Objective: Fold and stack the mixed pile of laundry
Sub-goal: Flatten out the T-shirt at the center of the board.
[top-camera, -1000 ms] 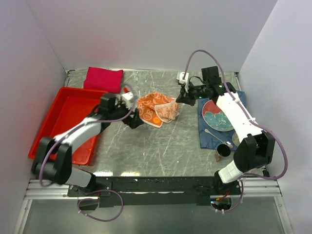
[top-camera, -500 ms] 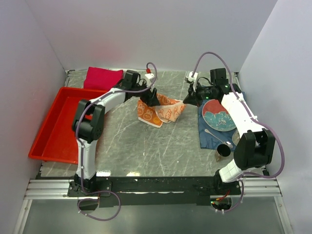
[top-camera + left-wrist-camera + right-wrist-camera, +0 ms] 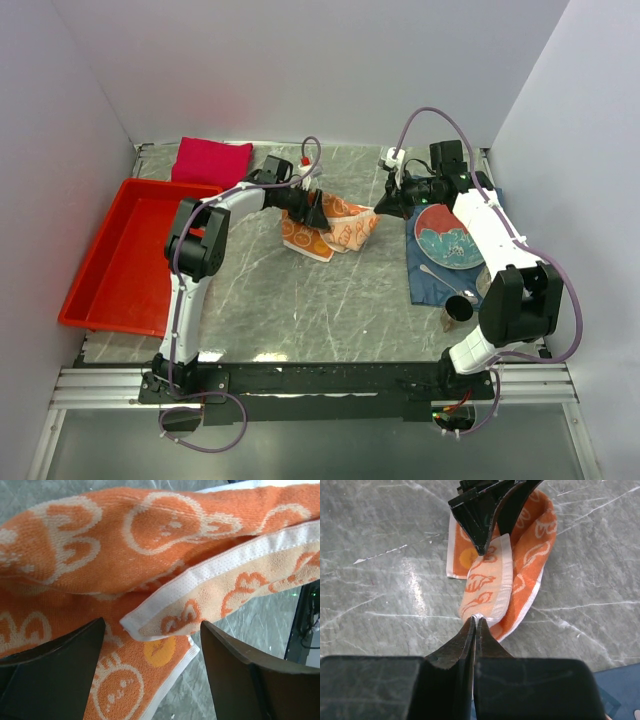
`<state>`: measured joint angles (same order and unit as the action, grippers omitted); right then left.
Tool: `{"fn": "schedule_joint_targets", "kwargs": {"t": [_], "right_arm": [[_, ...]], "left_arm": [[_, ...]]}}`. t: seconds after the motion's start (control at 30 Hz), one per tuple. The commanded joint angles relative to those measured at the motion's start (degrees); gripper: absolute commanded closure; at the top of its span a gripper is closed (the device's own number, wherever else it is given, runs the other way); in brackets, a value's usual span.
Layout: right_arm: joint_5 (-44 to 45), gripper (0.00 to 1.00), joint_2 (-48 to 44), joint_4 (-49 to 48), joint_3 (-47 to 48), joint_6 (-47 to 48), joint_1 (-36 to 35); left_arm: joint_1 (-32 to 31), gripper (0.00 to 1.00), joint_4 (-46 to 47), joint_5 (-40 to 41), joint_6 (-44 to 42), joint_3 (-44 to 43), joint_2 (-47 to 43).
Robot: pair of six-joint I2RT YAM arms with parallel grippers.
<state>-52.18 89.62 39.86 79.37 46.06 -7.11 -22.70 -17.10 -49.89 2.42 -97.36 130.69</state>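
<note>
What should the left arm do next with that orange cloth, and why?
Probably close the left gripper on the white-hemmed corner lying between its open jaws. The right gripper pinches the orange-and-white cloth at its other end, so a second grip should let both arms stretch it flat.

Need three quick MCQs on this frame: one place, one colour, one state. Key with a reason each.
1. The magenta shirt lies where on the table? A) centre B) front right C) back left
2. The tray is: A) blue B) red C) green
3. The right gripper is: A) shut on the patterned cloth's edge B) open above it C) open, far from it
Key: 1 C, it sits at the back edge beside the tray. 2 B, plainly red from above. 3 A, its fingertips meet on the white hem.
</note>
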Motion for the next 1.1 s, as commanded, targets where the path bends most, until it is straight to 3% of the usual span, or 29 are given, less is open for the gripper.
{"fn": "schedule_joint_targets", "kwargs": {"t": [0.0, 0.4, 0.47, 0.7, 0.73, 0.77, 0.87, 1.07], "right_arm": [[-1.5, 1.00, -0.3, -0.3, 0.7, -0.6, 0.3], [-1.4, 1.00, 0.2, 0.0, 1.0, -0.4, 0.3], [-1.3, 1.00, 0.2, 0.0, 0.9, -0.3, 0.4], [-1.4, 1.00, 0.2, -0.2, 1.0, -0.5, 0.3], [-1.3, 1.00, 0.2, -0.1, 1.2, -0.4, 0.3], [-1.3, 1.00, 0.2, 0.0, 1.3, -0.4, 0.3], [0.1, 1.00, 0.1, 0.7, 3.2, 0.8, 0.4], [7.4, 1.00, 0.4, 1.8, 15.7, 2.5, 0.5]], "left_arm": [[0.1, 0.19, 1.1, -1.9, 2.3, -2.2, -0.3], [0.2, 0.52, 2.4, -6.9, 4.8, -1.8, -0.9], [0.2, 0.64, 2.4, -7.3, 5.0, -1.8, -1.0], [0.2, 0.84, 1.9, -6.6, 4.8, -1.4, -1.8], [0.3, 0.97, 1.8, -6.3, 4.7, -1.4, -1.9], [0.3, 0.99, 1.5, -5.6, 4.5, -1.4, -2.3], [1.1, 0.99, 2.4, -1.4, 4.7, -0.2, -6.9], [2.0, 0.99, 4.8, 12.0, -0.6, 3.1, -28.3]]}}
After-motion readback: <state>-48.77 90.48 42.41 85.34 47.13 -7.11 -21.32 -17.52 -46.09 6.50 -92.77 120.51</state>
